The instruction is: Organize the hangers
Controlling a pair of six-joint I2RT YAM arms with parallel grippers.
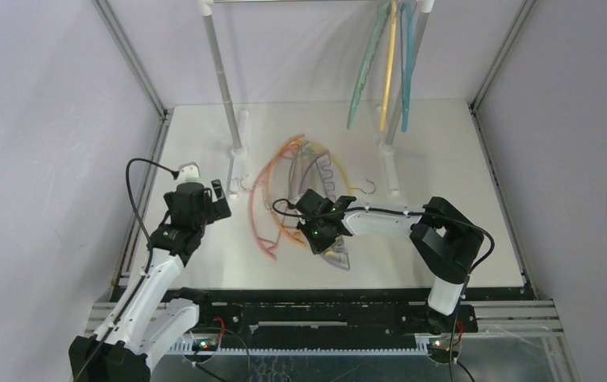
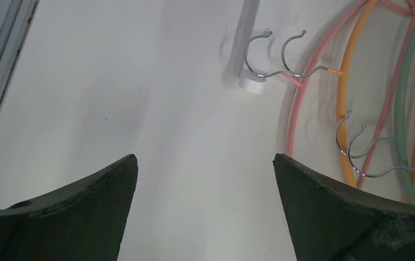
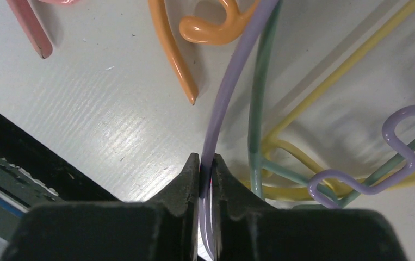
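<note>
Pinching lilac hanger (image 3: 229, 81) in right hand (image 3: 205, 163); rod runs straight ahead of hand, seemingly crossing green hanger (image 3: 258, 98) alongside. Left hand (image 2: 205, 163) spread, idle.

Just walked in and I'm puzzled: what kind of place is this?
Probably a robotics test booth: a left arm and right arm mounted at a white table, plain walls, and a small rail with hangers.
</note>
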